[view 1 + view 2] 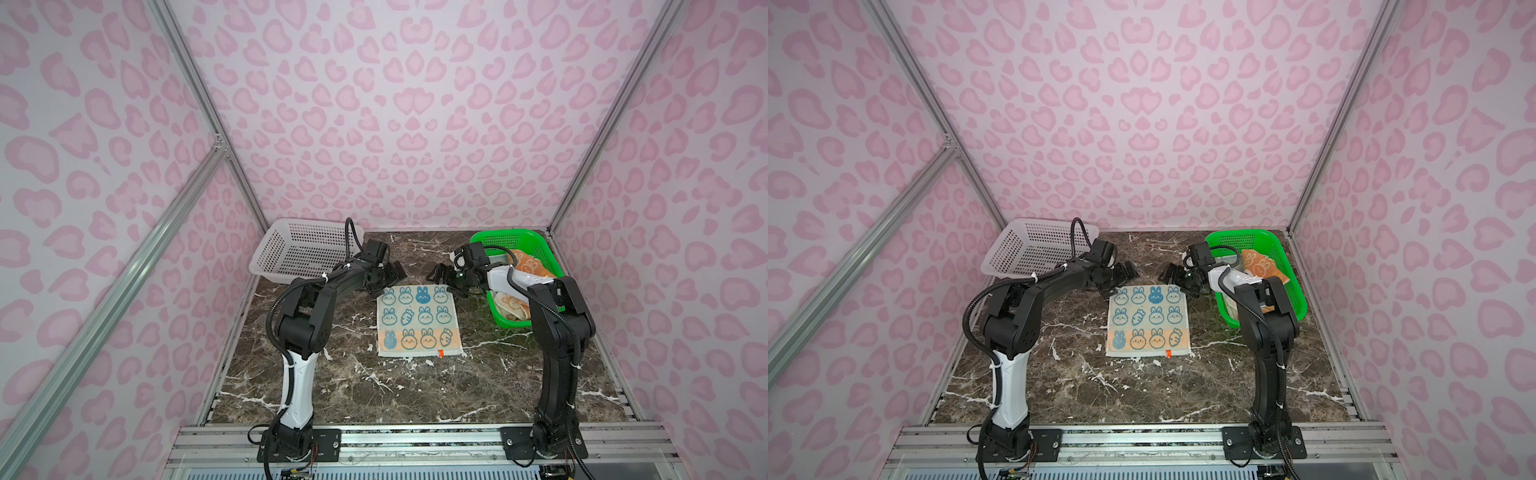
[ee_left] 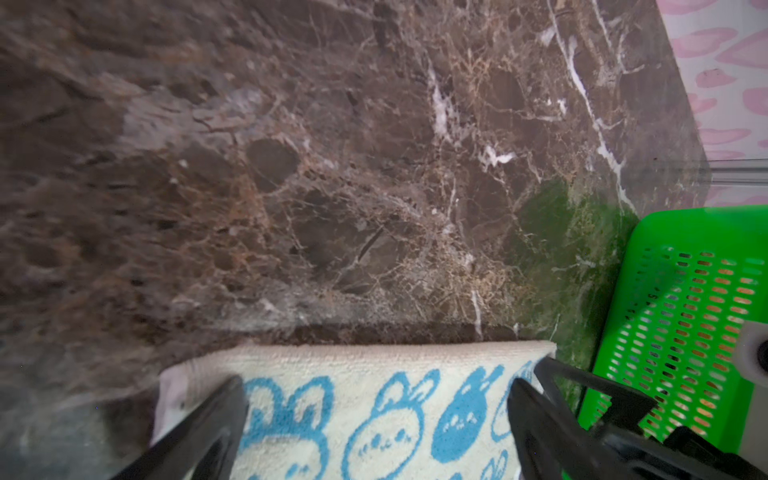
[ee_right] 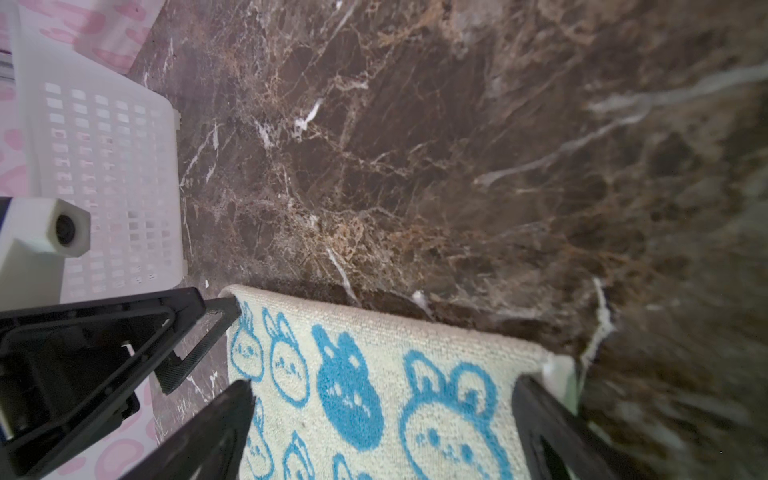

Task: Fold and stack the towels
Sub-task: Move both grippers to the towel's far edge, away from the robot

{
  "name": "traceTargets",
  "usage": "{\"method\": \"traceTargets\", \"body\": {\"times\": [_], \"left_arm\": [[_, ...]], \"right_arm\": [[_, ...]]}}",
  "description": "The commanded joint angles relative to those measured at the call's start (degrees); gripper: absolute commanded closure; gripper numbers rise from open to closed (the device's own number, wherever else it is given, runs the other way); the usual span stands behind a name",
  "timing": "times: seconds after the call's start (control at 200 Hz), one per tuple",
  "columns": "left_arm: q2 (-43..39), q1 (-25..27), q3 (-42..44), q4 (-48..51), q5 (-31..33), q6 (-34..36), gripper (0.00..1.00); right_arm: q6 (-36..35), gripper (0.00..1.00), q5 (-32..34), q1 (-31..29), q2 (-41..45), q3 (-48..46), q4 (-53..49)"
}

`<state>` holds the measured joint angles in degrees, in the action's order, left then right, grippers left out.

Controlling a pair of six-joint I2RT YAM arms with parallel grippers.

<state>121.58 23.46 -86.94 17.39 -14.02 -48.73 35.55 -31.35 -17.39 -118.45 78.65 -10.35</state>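
A cream towel (image 1: 419,320) (image 1: 1149,321) printed with blue bunnies and carrots, with an orange band near its front edge, lies flat and unfolded in the middle of the marble table. My left gripper (image 1: 392,274) (image 1: 1125,272) hangs open over its far left corner. My right gripper (image 1: 438,276) (image 1: 1171,274) hangs open over its far right corner. In the left wrist view the left gripper (image 2: 376,384) spans the towel (image 2: 374,415) near its far edge. The right gripper (image 3: 384,384) does the same over the towel (image 3: 374,374). Neither holds cloth. More towels, one orange (image 1: 530,266) (image 1: 1260,266), lie in the green basket.
The green basket (image 1: 519,239) (image 1: 1246,237) (image 2: 685,291) stands at the back right, partly behind my right arm. A white basket (image 1: 299,249) (image 1: 1034,249) (image 3: 104,145) stands tilted at the back left. Pink patterned walls close in three sides of the table.
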Motion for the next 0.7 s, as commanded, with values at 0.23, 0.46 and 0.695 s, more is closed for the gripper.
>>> {"method": "traceTargets", "body": {"times": [0.23,0.46,0.695], "left_arm": [[-6.2,1.4,11.5,-1.6,5.2,2.8,0.02],[-11.6,5.0,19.5,-4.3,8.2,3.7,0.02],[-15.8,5.5,17.0,-0.8,12.5,7.9,0.01]], "right_arm": [[-2.4,0.01,1.3,-0.8,1.1,-9.5,0.3],[-4.0,0.01,3.9,-3.9,8.1,-18.3,0.7],[-10.7,0.00,12.1,-4.7,16.6,-14.5,-9.0]]}}
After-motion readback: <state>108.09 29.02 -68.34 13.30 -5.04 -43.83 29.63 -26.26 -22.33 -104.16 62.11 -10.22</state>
